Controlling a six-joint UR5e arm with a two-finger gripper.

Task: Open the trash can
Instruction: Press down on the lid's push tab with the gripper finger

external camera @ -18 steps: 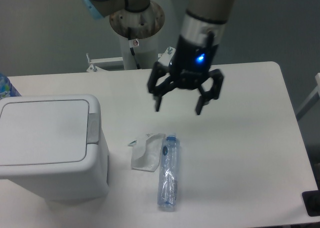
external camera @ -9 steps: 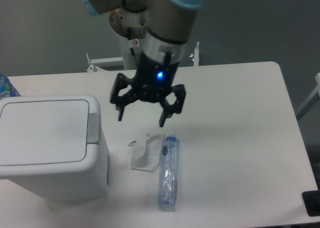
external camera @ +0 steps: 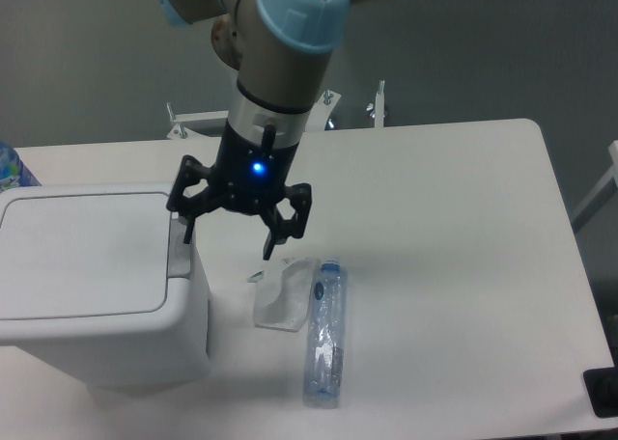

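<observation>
Bin [external camera: 87, 266]: sits at the left edge of the desk [external camera: 454, 266], lid flat and closed; this is the thing you must open.
Button strip [external camera: 181, 249]: grey, along the lid's right edge, facing the arm; likely the release you need to press.
End effector [external camera: 228, 235]: fingers spread wide, holding nothing; you see its left fingertip [external camera: 186, 233] over or just beside the button strip, but you cannot tell from this view whether it touches.
Right fingertip [external camera: 269, 249]: hangs in the air between the bin and the wrapper [external camera: 280, 295], apart from both.
Risk 1: if you descend off the strip, the left finger may land on the lid panel or slip down the bin's side wall, and the lid will not release.
Risk 2: with the fingers this wide, the right one could drop onto the wrapper or nudge the bottle [external camera: 324, 334] lying just right of it on the desk.
Risk 3: a push that is sideways instead of downward may slide or tip the bin toward the desk's left edge.
Risk 4: if the lid springs up, you may have the arm in its path, since the end effector hangs beside the lid's right edge.
</observation>
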